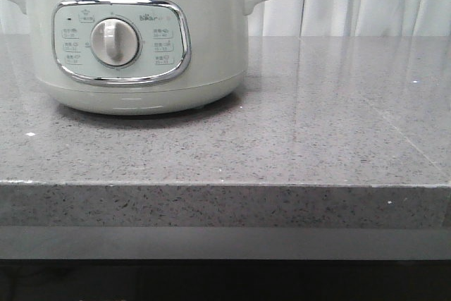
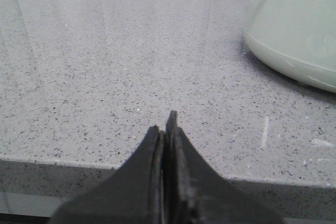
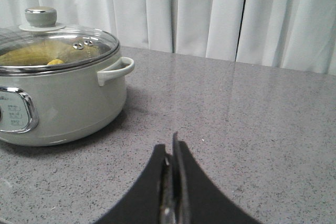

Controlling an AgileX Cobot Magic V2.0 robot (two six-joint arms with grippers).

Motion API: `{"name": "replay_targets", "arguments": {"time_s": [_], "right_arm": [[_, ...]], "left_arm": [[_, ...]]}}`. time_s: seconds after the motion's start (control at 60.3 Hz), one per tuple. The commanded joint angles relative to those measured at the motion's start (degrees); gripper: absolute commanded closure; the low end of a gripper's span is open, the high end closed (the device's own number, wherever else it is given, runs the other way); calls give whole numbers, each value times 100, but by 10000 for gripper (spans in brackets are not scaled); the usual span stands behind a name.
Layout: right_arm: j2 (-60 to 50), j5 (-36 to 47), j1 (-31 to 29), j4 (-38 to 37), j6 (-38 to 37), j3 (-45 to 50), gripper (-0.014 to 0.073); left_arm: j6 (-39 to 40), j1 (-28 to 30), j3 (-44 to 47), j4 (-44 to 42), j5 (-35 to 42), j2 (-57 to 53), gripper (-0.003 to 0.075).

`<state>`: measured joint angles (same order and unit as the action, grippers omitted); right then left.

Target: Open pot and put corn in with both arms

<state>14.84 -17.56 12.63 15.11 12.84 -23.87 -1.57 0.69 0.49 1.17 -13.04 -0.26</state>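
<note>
Checking both pincers first: I find the left pincer pressed fully together with nothing between its jaws, poised low over the near edge of the counter. The right pincer is likewise closed tight and empty, parked over bare counter.

The pot stands ahead and to the right of the left pincer, well apart from it, and ahead and to the left of the right pincer, also well apart. I judge this spacing suits 2 arms working from opposite sides.

The lid sits seated on the rim, its knob upright at centre, so the pot is shut. Through the glass, in the right wrist view, I see a yellow mass inside; it may be the corn, but condensation and glare stop me confirming that. No corn lies on the counter in any view.

My judgement: either the corn is already inside under the lid, or it is out of view. Neither pincer is placed for a grasp; both would need to part their jaws before taking the knob.
</note>
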Motion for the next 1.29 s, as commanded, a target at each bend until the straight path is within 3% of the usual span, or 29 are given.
{"name": "replay_targets", "arguments": {"time_s": [0.0,0.133,0.266,0.597,1.278], "right_arm": [[58,499,-39,-14,39,-99,621],[-23,1026,-142,-175,20,339,621],[-295,1636,-683,-292,-197,1113,621],[-1458,1756,-1383,-424,-638,2519,621],[-1667,1467,-1383,-424,-638,2533,621]], "left_arm": [[54,-10,-2,62,502,-139,738],[54,-10,-2,62,502,-139,738],[54,-10,-2,62,502,-139,738],[54,-10,-2,62,502,-139,738],[54,-10,-2,62,502,-129,738]]}}
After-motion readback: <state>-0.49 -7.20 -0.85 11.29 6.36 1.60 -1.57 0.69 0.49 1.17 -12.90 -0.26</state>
